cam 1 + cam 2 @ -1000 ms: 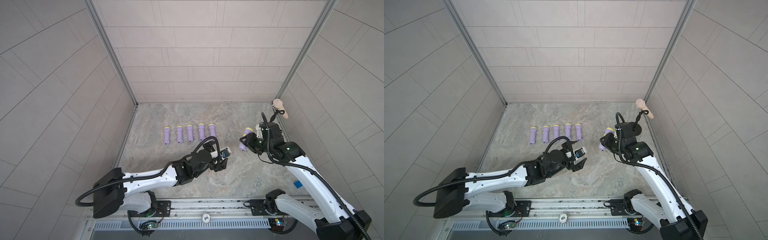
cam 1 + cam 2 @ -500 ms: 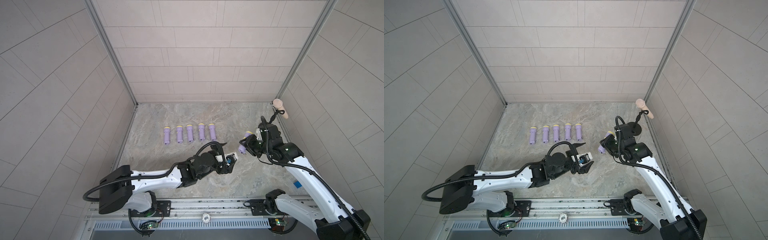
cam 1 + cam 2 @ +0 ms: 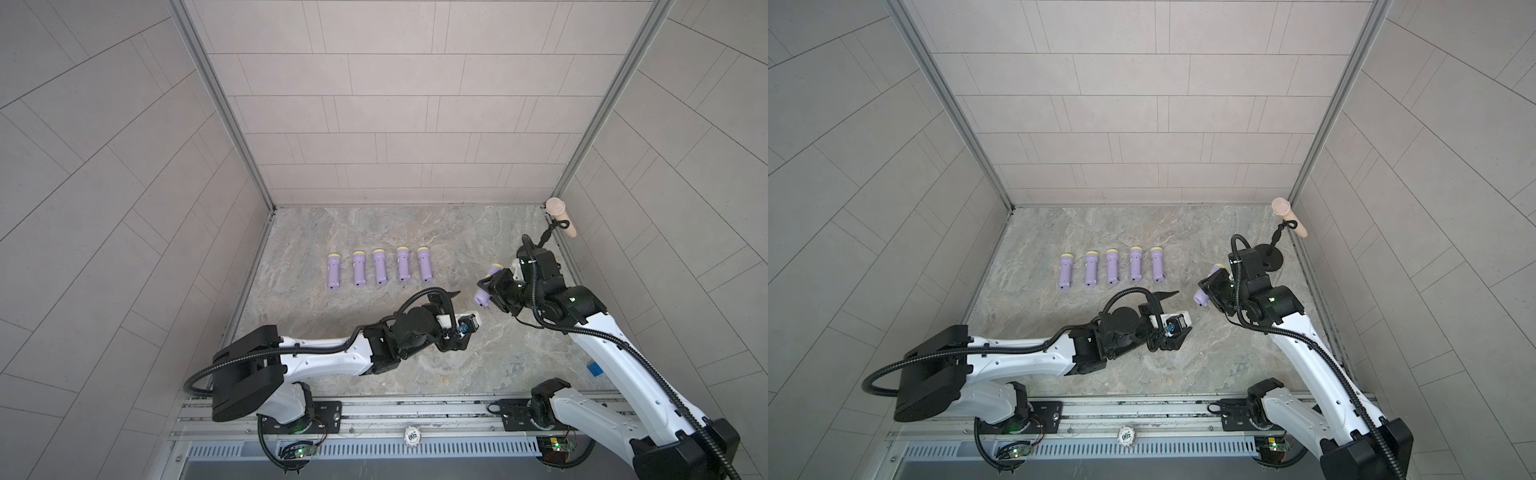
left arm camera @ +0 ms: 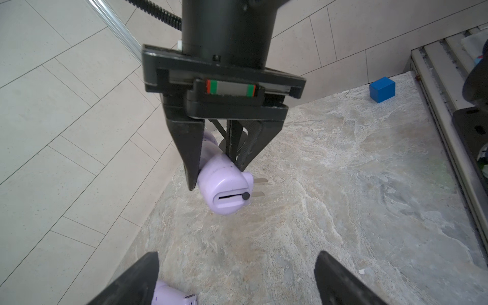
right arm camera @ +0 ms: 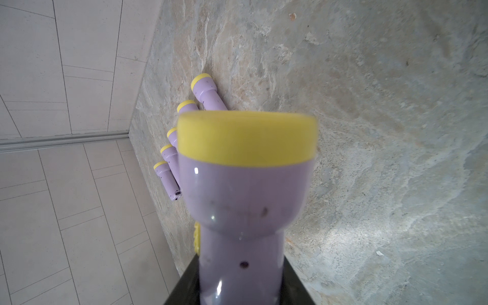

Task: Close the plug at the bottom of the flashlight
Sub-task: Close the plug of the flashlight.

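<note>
My right gripper [image 3: 492,286] [image 5: 240,287] is shut on a purple flashlight [image 3: 482,296] [image 3: 1201,297] [image 5: 243,198] with a yellow head and holds it above the stone tabletop. In the left wrist view the flashlight's [image 4: 224,184] bottom end faces the camera. Its plug [image 4: 260,181] stands out sideways as two metal prongs. My left gripper [image 3: 463,316] [image 3: 1183,311] [image 4: 236,256] is open and empty. It sits just left of the flashlight's bottom end, apart from it.
Several more purple flashlights [image 3: 379,272] [image 3: 1112,271] [image 5: 169,163] lie in a row at the table's middle left. A beige microphone on a black stand [image 3: 561,216] [image 3: 1287,216] stands at the back right corner. A blue block [image 3: 595,369] [image 4: 382,89] lies near the front right edge.
My left arm has reached to the right, bringing its open gripper close to the held flashlight. The right gripper has shifted slightly with the flashlight still in it.
</note>
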You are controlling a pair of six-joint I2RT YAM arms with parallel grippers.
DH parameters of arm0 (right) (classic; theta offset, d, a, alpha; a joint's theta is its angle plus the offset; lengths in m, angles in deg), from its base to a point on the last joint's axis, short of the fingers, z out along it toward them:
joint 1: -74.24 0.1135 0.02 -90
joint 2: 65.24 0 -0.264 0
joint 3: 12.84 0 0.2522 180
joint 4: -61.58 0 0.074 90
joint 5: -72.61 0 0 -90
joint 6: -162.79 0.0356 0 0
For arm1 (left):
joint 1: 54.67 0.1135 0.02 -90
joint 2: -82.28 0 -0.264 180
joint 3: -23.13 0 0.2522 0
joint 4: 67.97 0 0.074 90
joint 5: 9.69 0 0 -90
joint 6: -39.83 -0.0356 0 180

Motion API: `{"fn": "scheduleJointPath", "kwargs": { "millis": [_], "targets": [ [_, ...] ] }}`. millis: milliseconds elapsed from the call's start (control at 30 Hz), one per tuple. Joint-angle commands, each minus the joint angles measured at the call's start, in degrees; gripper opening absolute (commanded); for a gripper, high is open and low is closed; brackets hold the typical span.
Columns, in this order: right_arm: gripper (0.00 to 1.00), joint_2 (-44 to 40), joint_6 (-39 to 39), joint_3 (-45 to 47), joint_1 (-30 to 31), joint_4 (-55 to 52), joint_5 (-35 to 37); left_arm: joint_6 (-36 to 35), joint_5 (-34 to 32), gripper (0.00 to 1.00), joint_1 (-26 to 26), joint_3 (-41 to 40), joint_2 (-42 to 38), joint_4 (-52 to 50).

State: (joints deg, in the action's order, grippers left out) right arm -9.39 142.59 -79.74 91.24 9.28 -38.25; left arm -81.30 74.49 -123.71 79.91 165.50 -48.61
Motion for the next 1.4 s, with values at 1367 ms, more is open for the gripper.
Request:
{"fn": "scheduleJointPath", "kwargs": {
  "millis": [1367],
  "targets": [
    [0.0, 2.3, 1.9, 2.9, 4.9, 6.4, -1.4, -1.9, -0.7, 0.72, -0.3, 2.0, 4.0, 4.7]
  ]
}}
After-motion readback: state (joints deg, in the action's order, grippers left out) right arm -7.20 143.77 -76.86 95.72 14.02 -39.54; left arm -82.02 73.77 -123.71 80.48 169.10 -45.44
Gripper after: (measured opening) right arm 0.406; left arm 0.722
